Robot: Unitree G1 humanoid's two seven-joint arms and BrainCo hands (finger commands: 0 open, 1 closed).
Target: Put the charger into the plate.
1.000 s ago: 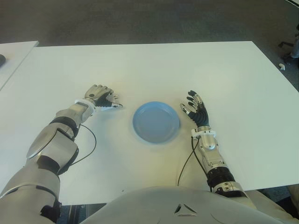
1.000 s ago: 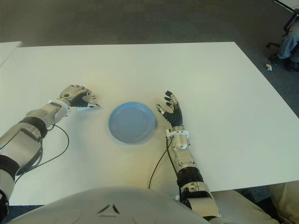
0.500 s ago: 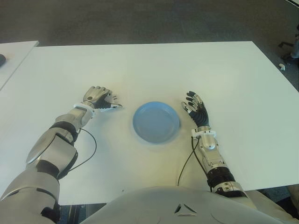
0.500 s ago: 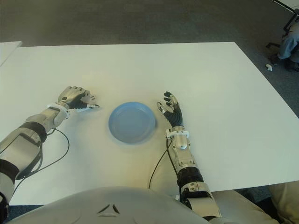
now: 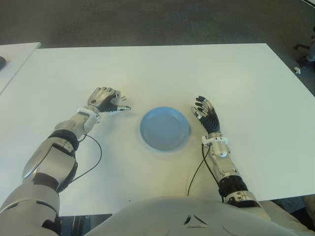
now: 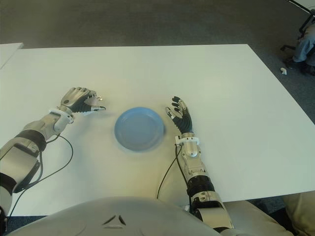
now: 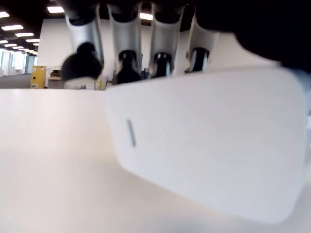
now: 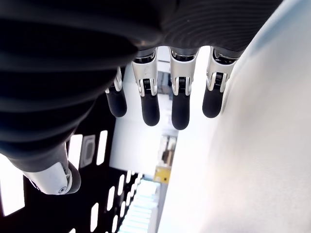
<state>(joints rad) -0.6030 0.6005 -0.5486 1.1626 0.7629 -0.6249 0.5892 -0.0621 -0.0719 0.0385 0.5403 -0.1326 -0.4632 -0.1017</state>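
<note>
The left robot hand [image 5: 106, 101] grips the white charger [image 7: 209, 145] left of the blue plate [image 5: 164, 129]; the right robot hand [image 5: 205, 114], fingers spread, holds nothing right of it.

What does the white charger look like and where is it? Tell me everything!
The charger is a smooth white block with rounded corners, plastic by the look of it, with one small slot-like mark on its side. In the eye views its prongs poke out past the fingers toward the blue plate. The left hand is curled around it, left of the plate, close above the white table. The charger is not in the plate yet.
</note>
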